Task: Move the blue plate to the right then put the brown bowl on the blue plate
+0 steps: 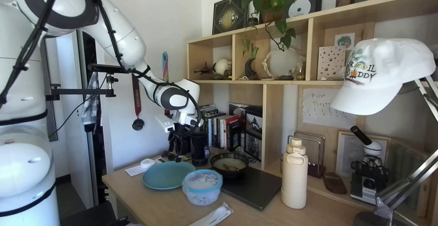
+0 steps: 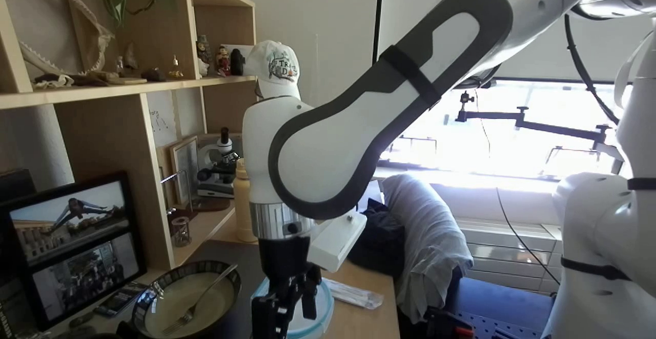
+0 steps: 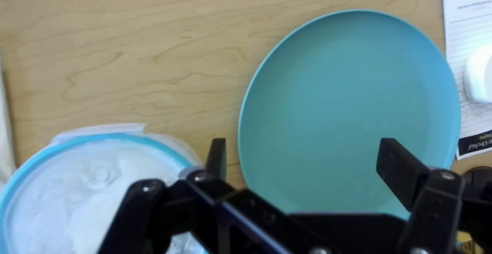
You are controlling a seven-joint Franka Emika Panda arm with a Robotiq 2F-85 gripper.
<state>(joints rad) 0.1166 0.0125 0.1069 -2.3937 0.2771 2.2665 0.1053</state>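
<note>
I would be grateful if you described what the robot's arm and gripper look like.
The arm is white with smooth, rounded segments and dark grey panels. Black cables run along it, and black bands wrap around it. At its far end it carries a silver ring, a white box and the gripper, which is black with blocky, angular fingers.

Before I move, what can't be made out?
Blue plate, lower rim: wrist view, behind the pincer.
Brown bowl, lowest part: in an exterior view, cut by the bottom edge.
Translucent container, lower part: wrist view, cut by the bottom edge.
Paper, small print: wrist view, too blurred.
</note>
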